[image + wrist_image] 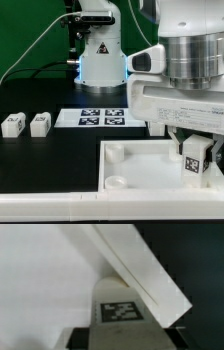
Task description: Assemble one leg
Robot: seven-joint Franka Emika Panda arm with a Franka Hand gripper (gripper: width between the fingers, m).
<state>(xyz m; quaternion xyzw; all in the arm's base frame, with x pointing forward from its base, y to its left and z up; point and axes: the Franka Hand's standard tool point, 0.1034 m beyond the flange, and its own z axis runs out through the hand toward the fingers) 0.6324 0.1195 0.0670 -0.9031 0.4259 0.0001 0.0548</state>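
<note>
My gripper (pixel 194 152) is shut on a leg (pixel 195 155), a small white block with a black-and-white tag, and holds it over the exterior view's right part of the large flat white plate (pixel 140 170). In the wrist view the leg (pixel 122 308) stands between my dark fingers (pixel 80 336), its far end near the plate's raised edge (pixel 140 269). Two more legs (pixel 13 125) (pixel 40 123) lie on the black table at the exterior view's left. Round sockets (pixel 117 152) show on the plate's left side.
The marker board (pixel 100 118) lies on the table behind the plate. The arm's white base (pixel 98 50) with a blue glow stands at the back, with cables beside it. My large white wrist housing (pixel 185 95) hides the right side of the table.
</note>
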